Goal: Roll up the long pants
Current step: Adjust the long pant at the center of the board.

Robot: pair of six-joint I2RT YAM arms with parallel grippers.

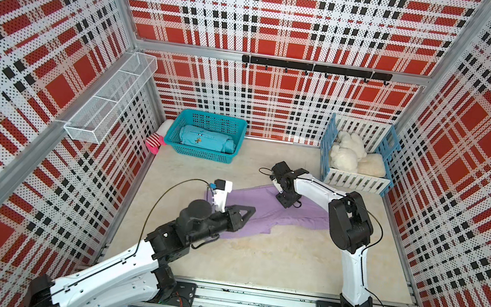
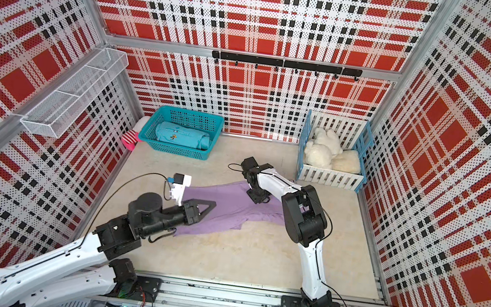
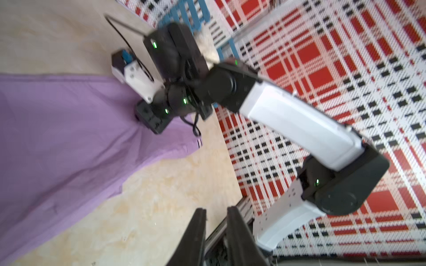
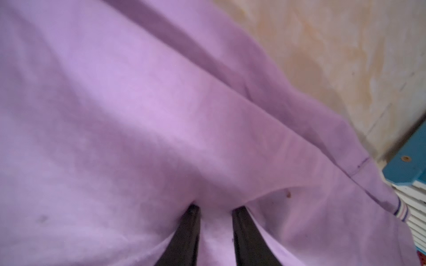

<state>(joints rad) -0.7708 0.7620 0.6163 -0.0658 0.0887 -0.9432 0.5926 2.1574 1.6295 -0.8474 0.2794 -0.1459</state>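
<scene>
The long pants [image 1: 262, 210] lay spread across the middle of the beige floor [image 1: 255, 260], with a bit of striped trim [image 4: 401, 210] showing at their right end. The right gripper [image 4: 215, 207] pressed on their middle, jaws narrow with a fold of lilac cloth pinched between. The left gripper [image 3: 215, 210] hung above their left part, jaws slightly apart, holding nothing. In the teal basket [image 1: 172, 132], far left, a rolled teal garment [image 1: 219, 145] bore a cartoon print too small to read.
</scene>
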